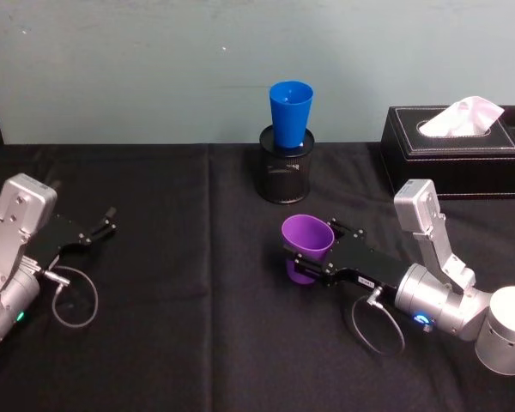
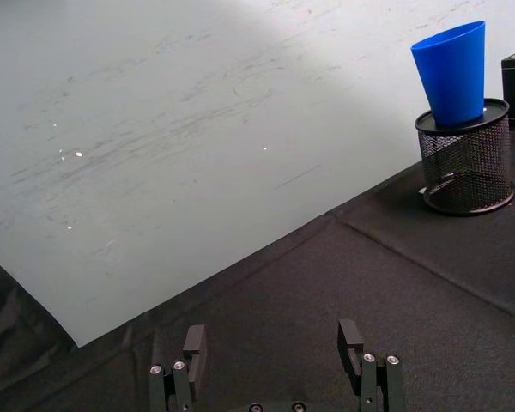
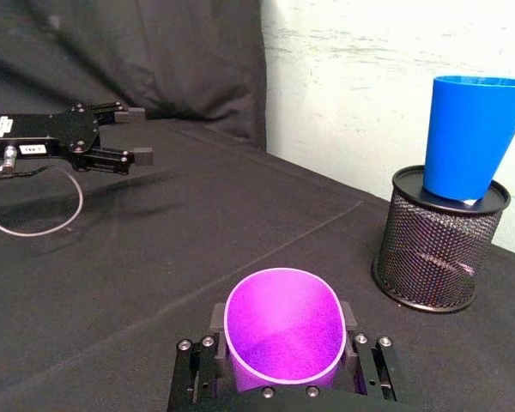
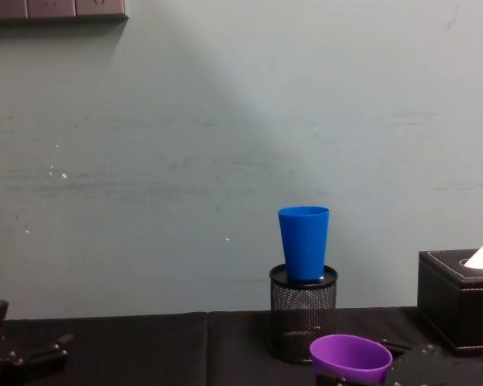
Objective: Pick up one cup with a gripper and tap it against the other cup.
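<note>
Purple tumbler [image 1: 307,242] sits clamped between the right gripper's [image 1: 313,257] fingers, in front of the black mesh pot [image 1: 284,163] supporting the blue tumbler [image 1: 291,114]. Light, smooth plastic (likely slippery), so grip mid-wall. Left gripper [image 1: 108,221] rests open, far left of the pot.

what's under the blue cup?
The blue cup stands upright with its base on the flat top of an upturned black mesh pot on the table.
</note>
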### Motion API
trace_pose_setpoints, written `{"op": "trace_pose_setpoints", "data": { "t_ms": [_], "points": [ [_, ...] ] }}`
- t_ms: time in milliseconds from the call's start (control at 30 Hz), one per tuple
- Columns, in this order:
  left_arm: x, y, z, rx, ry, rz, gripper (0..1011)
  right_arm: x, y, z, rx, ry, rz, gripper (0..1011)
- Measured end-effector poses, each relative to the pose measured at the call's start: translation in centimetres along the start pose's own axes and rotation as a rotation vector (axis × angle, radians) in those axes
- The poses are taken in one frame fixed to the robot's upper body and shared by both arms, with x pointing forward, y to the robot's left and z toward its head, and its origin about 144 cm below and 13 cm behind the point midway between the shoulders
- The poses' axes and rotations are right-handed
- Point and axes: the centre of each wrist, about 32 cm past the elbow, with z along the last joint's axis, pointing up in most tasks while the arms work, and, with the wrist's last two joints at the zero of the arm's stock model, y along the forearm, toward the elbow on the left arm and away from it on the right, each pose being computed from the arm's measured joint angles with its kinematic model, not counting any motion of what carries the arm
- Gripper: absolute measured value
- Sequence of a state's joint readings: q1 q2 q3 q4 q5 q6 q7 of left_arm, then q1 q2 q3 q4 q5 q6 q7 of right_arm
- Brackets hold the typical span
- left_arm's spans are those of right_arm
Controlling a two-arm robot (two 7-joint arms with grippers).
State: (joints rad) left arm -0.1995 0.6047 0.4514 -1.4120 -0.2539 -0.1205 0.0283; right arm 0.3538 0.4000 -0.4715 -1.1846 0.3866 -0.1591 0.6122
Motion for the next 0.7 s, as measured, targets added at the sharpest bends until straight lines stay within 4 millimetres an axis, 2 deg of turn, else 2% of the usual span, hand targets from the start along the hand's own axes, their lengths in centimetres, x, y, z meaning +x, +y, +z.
{"op": "trace_pose_setpoints", "data": {
  "t_ms": [100,367,433,700],
  "points": [
    [0.0,0.0,0.0,0.0,0.0,0.0,1000,0.0,0.01,0.04,0.001,-0.001,0.0,755],
    [0.0,0.0,0.0,0.0,0.0,0.0,1000,0.0,0.03,0.09,0.0,-0.001,0.001,977],
    [0.0,0.0,0.0,0.0,0.0,0.0,1000,0.0,0.03,0.1,0.0,-0.001,0.001,1003],
    [0.0,0.0,0.0,0.0,0.0,0.0,1000,-0.01,0.04,0.26,0.011,-0.009,0.003,1000]
  ]
}}
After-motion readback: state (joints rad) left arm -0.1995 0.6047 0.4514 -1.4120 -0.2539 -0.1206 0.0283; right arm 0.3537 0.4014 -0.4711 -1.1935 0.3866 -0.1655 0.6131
